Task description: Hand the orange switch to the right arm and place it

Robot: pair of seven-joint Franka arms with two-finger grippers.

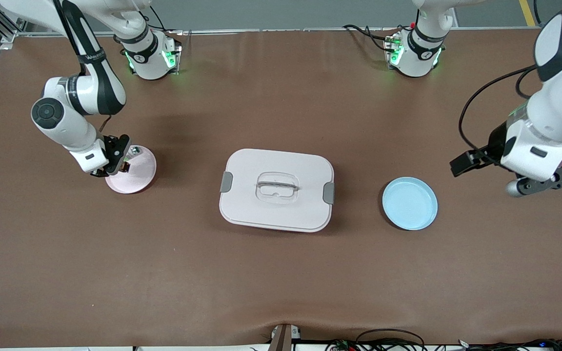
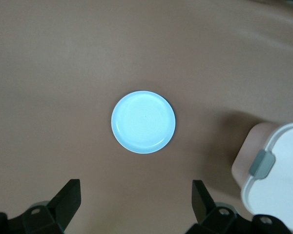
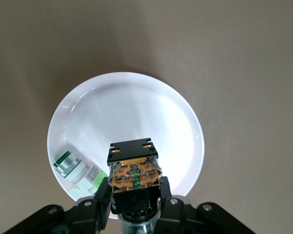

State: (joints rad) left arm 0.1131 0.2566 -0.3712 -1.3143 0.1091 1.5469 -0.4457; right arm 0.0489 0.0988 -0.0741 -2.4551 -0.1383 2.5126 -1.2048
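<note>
The orange switch [image 3: 134,168], a small black block with an orange middle, sits between the fingers of my right gripper [image 3: 133,190], which is shut on it. In the front view the right gripper [image 1: 119,163] holds the switch [image 1: 126,167] low over the pink plate [image 1: 139,179], which looks white in the right wrist view [image 3: 185,122]. Whether the switch touches the plate I cannot tell. My left gripper [image 2: 135,195] is open with nothing between its fingers. It hangs [image 1: 549,181] over the table at the left arm's end, beside the blue plate [image 1: 410,203].
A small green-and-white part [image 3: 75,170] lies on the pink plate [image 1: 135,151]. A white lidded box [image 1: 277,190] with grey side clips stands mid-table between the two plates. The blue plate [image 2: 143,122] has nothing on it.
</note>
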